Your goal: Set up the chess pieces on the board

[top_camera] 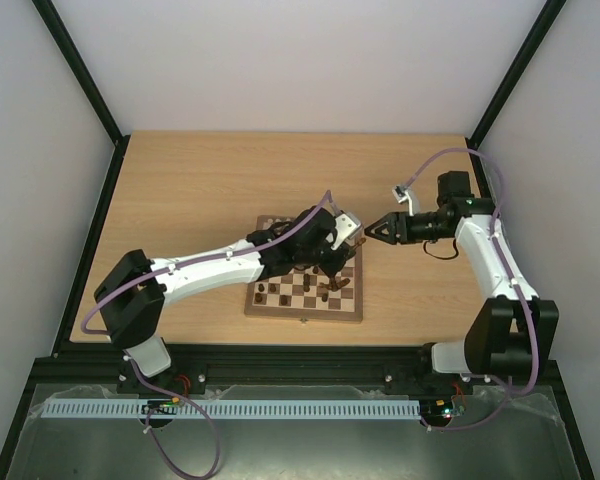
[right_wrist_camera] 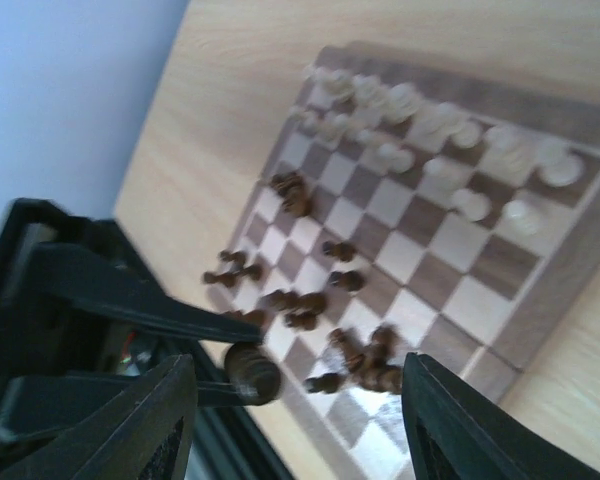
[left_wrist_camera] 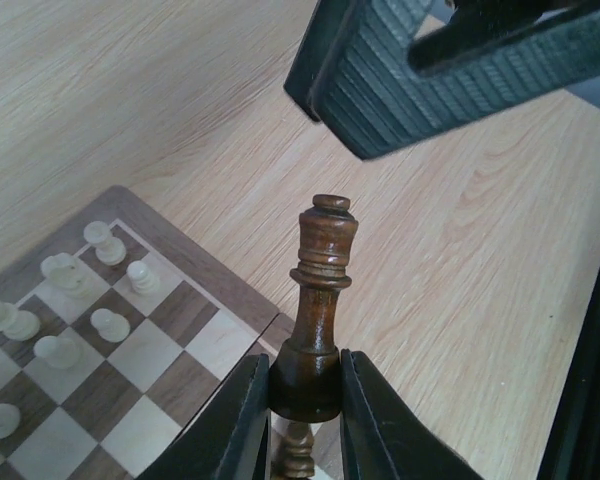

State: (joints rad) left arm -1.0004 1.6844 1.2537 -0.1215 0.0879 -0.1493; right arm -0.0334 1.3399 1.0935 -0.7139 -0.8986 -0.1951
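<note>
I judge this a handover. Left claw [left_wrist_camera: 305, 400] is clamped on a dark piece [left_wrist_camera: 320, 300], held above the board [left_wrist_camera: 145, 355] edge. Right claw [right_wrist_camera: 295, 405] stands apart, facing it. Next, I should close right on the piece, then release left.

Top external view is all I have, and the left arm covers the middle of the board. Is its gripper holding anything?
Observer: Yes. The left wrist view shows the left gripper shut on the base of a tall dark brown piece, held upright.
Operator: And the right gripper?
Observer: The right gripper is open. Its fingers are still short of that piece's top, with a gap between.
Operator: How do the other pieces lie?
Observer: The pale pieces are grouped along one edge of the board. The dark pieces are scattered at the opposite side.
</note>
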